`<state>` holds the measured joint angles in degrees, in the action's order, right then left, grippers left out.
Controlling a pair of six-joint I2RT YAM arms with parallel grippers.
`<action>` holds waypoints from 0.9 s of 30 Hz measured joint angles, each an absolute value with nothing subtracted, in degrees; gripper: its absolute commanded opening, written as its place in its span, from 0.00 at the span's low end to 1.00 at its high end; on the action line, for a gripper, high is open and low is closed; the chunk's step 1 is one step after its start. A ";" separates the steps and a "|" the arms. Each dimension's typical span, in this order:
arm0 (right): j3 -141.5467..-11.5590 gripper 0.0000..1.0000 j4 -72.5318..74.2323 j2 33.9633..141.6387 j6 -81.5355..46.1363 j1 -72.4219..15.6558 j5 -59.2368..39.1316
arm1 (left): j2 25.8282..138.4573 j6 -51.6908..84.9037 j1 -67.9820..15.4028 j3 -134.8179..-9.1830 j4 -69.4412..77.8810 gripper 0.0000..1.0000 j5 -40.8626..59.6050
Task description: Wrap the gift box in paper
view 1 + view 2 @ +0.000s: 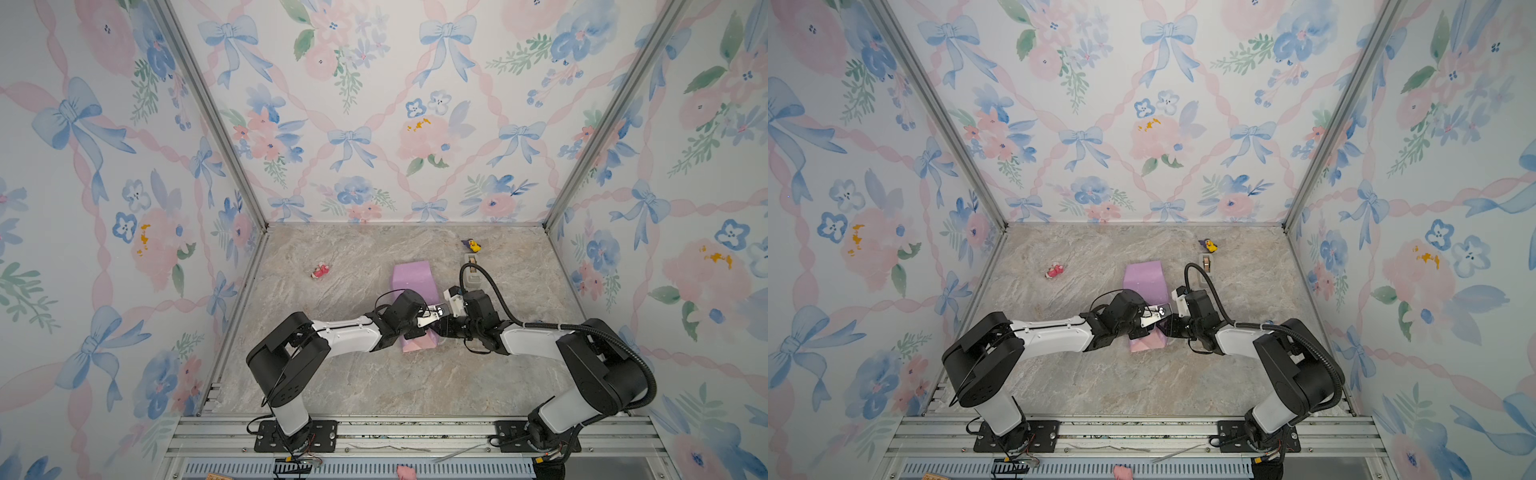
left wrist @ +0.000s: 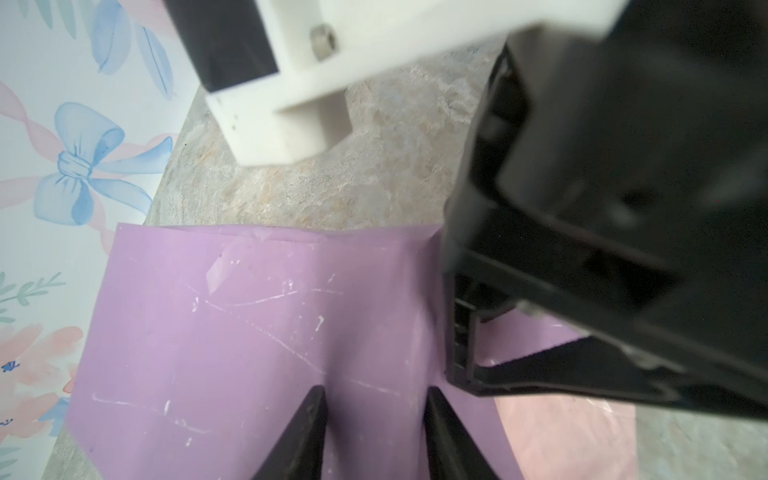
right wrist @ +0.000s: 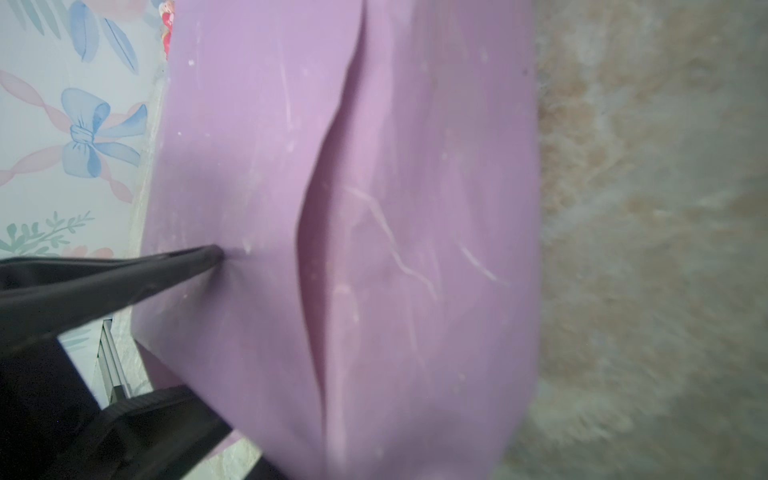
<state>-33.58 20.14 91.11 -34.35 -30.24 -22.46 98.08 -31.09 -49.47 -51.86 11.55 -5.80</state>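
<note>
Left gripper (image 2: pixel 376 395) has its jaws partly apart, holding the lilac paper-wrapped box between them. Right gripper (image 3: pixel 222 340) is parted too, one finger dimpling the paper; whether it grips a flap I cannot tell. The paper lies mid-way across the table (image 1: pixel 332 374), folded into a long sleeve. The box is hidden, presumably inside. The seam (image 3: pixel 324 208) overlaps but gapes, so it looks unsealed. The near end (image 1: pixel 417 344) shows pink underside, not folded in. Likely done: the body wrap. Left: sealing the seam and closing the ends.
</note>
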 measured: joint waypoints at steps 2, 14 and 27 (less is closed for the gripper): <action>-33.54 0.39 21.26 91.70 -34.59 -30.41 -22.41 | 98.08 -31.07 -49.47 -51.81 11.68 0.40 -5.80; -33.50 0.31 24.23 95.00 -35.11 -32.95 -20.36 | 98.08 -31.07 -49.47 -51.44 12.36 0.40 -6.02; -31.55 0.41 24.47 92.03 -35.14 -33.10 -19.62 | 98.08 -31.07 -49.47 -51.18 12.91 0.40 -6.13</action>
